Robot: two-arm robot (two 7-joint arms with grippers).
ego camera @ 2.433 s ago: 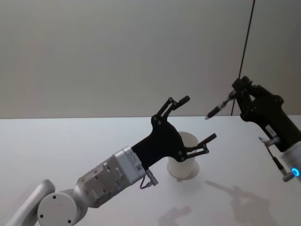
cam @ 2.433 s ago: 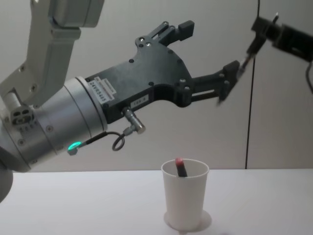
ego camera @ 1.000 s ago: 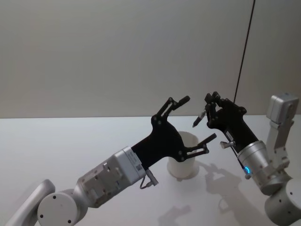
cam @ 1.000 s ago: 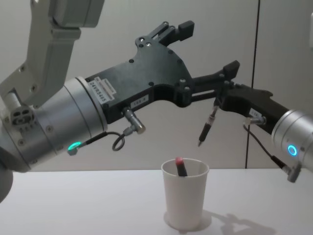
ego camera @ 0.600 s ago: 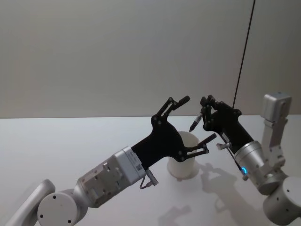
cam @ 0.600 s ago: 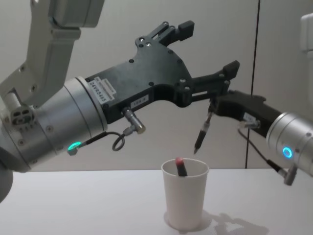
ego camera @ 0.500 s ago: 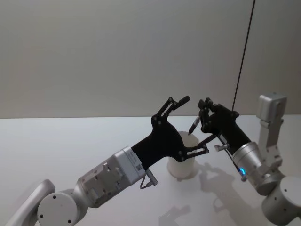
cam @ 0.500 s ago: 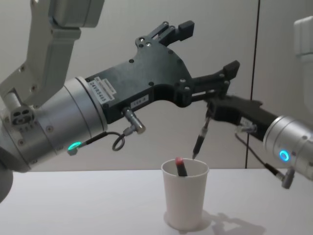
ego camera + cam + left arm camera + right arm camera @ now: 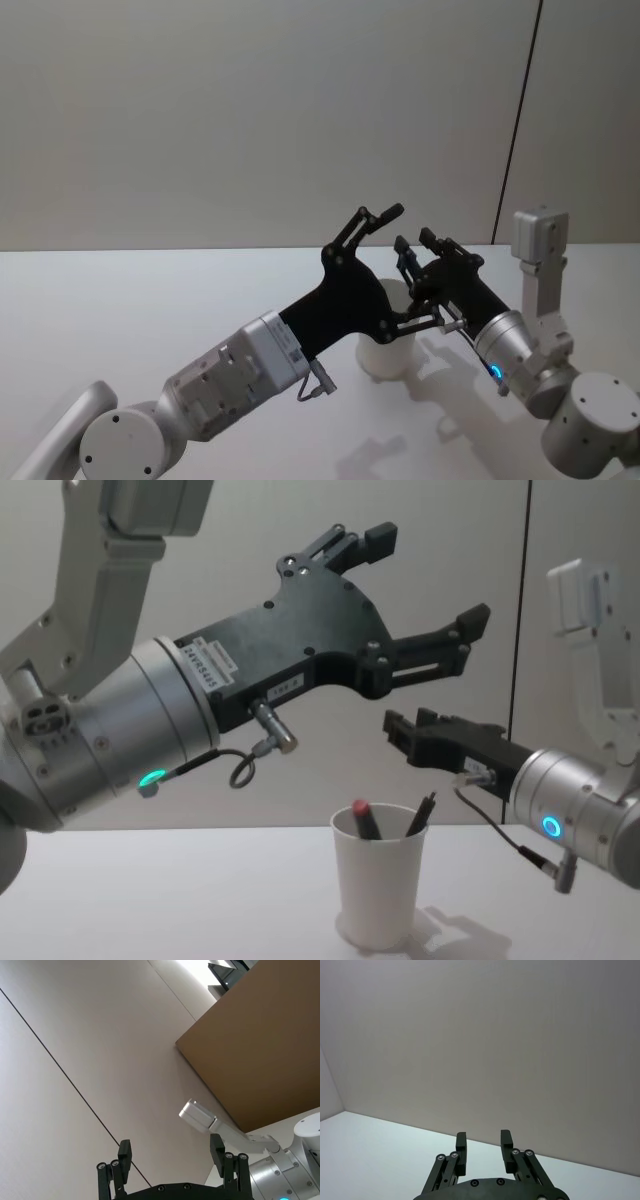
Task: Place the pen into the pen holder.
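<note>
The right gripper point(image 9: 403, 730) hangs spread and empty just above the pen holder point(image 9: 379, 890). The pen point(image 9: 421, 814) stands inside the cup, leaning on the rim at five o'clock from the fingertips. It looks light, stiff and slim; the paper cup would tip easily. The left gripper point(image 9: 425, 580) hovers splayed higher up, at twelve o'clock.

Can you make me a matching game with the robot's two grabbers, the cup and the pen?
Things:
1. left gripper
2. right gripper
3. pen holder
4. dark pen

States:
A. standing on the white table
B. leaning inside the cup
C. jaws wide open, high above the cup
D. jaws open, just above the cup

Pairs: 1-C, 2-D, 3-A, 4-B
</note>
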